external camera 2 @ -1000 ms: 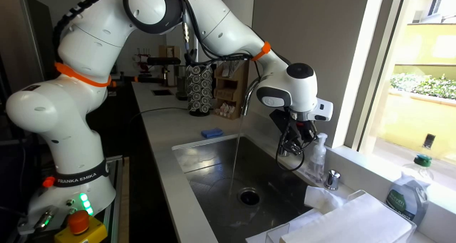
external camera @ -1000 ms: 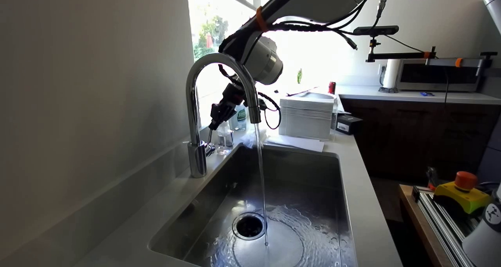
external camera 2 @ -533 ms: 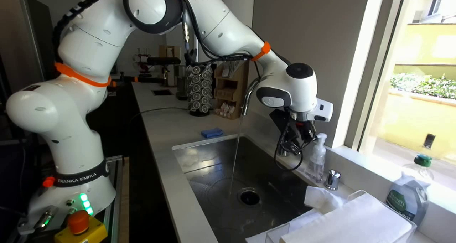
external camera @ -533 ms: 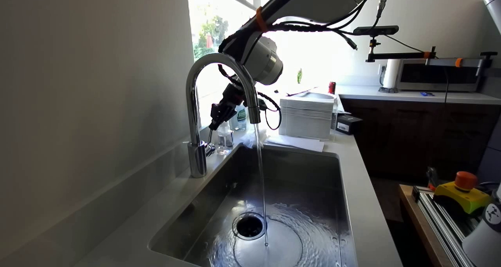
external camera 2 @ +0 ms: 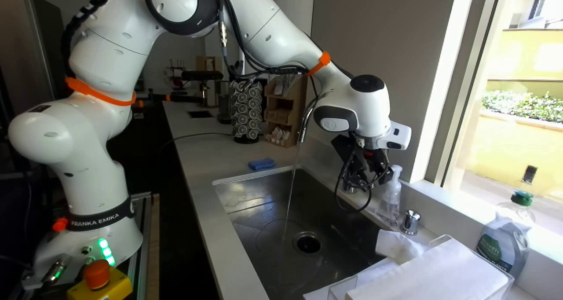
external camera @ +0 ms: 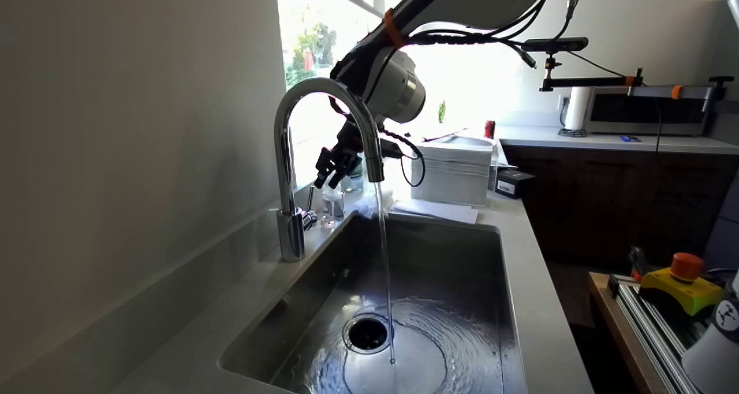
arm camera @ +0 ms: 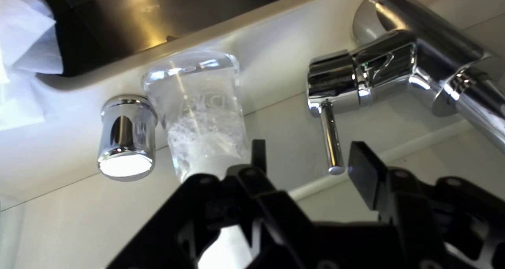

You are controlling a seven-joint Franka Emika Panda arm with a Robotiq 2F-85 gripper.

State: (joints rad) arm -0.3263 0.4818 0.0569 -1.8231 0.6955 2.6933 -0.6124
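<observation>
My gripper (arm camera: pixel 309 162) stands open in the wrist view, its black fingers apart with nothing gripped. The thin chrome lever (arm camera: pixel 331 139) of the faucet (arm camera: pixel 430 60) points up toward the gap, its tip close to the right finger pad (arm camera: pixel 365 174) and apart from it. In an exterior view the gripper (external camera: pixel 327 181) hangs just above the lever (external camera: pixel 311 199). Water (external camera: pixel 384 249) runs from the spout into the steel sink (external camera: pixel 439 238). A clear soap dispenser (arm camera: pixel 205 127) with foam stands beside the left finger, its top hidden behind it.
A chrome cap (arm camera: pixel 128 139) stands on the counter beside the dispenser. A box of white paper (external camera: pixel 450 171) sits past the sink's end. A dish soap bottle (external camera 2: pixel 503 243) stands near the window, and a blue sponge (external camera 2: pixel 262 163) lies by the sink rim.
My gripper has gone from shut at the lever's tip to open, and has moved slightly sideways from it. The arm has shifted a little with it. Water was running throughout.
</observation>
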